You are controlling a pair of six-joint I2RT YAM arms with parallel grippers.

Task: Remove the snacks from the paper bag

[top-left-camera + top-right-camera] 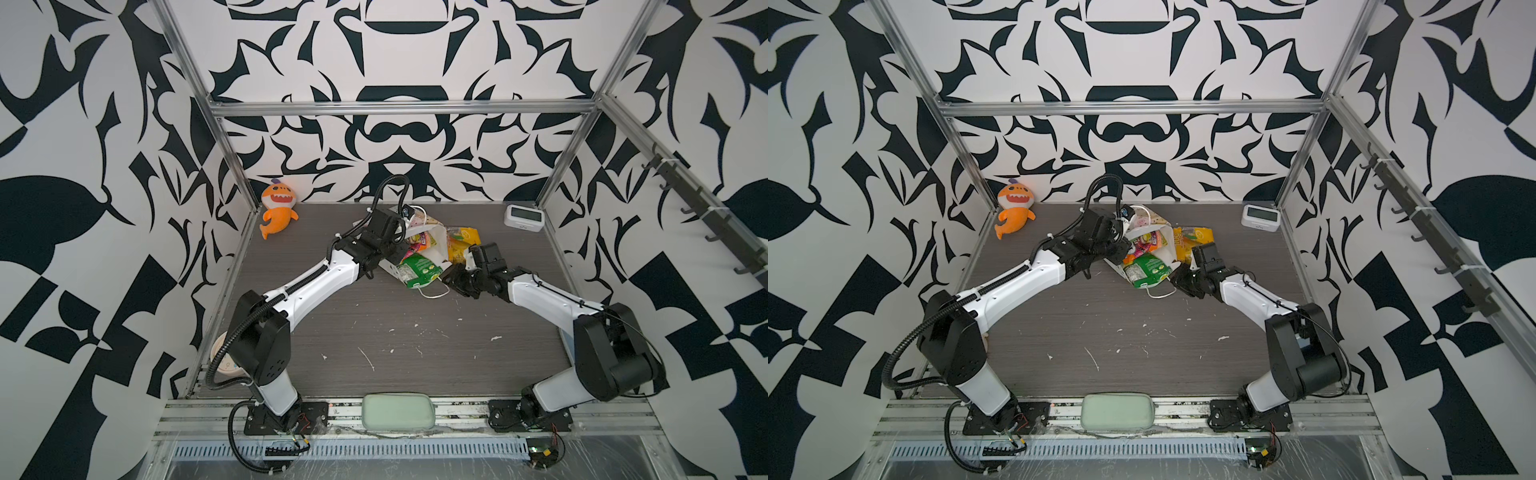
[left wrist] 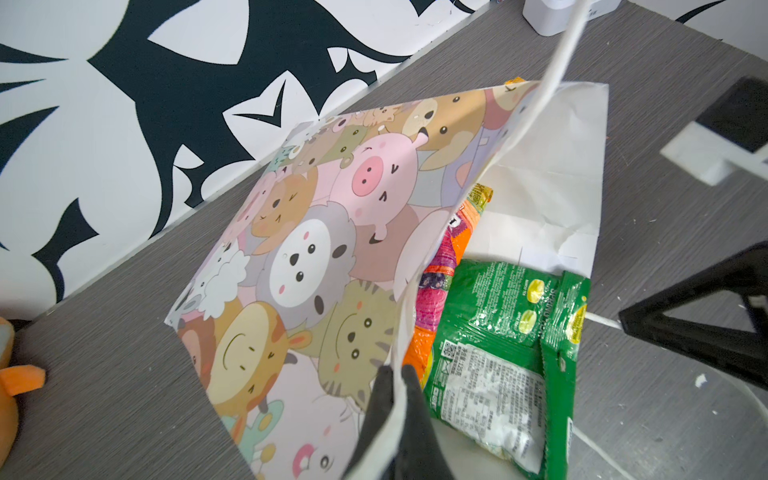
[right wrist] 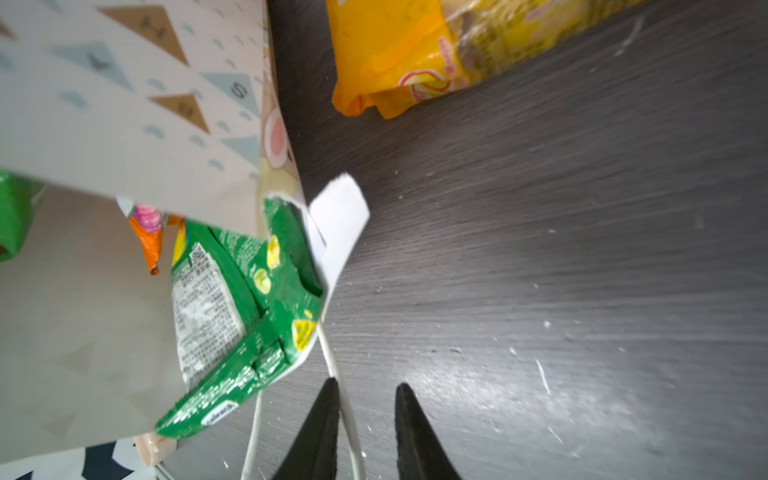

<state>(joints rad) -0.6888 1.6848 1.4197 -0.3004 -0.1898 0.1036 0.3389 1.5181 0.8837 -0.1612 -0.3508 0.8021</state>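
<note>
Paper bag [image 2: 332,249] lies mouth frontward, left fingers [image 2: 378,399] pinching rim, right fingers [image 3: 411,428] narrowly apart.

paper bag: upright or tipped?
Tipped: the paper bag lies on its side, animal-print face up, mouth open with a green snack packet sticking out. The left end effector pinches its rim.

Open tabletop [image 1: 415,357] fronts the paper bag [image 1: 437,249], whose mouth a green packet [image 1: 419,269] fills.
</note>
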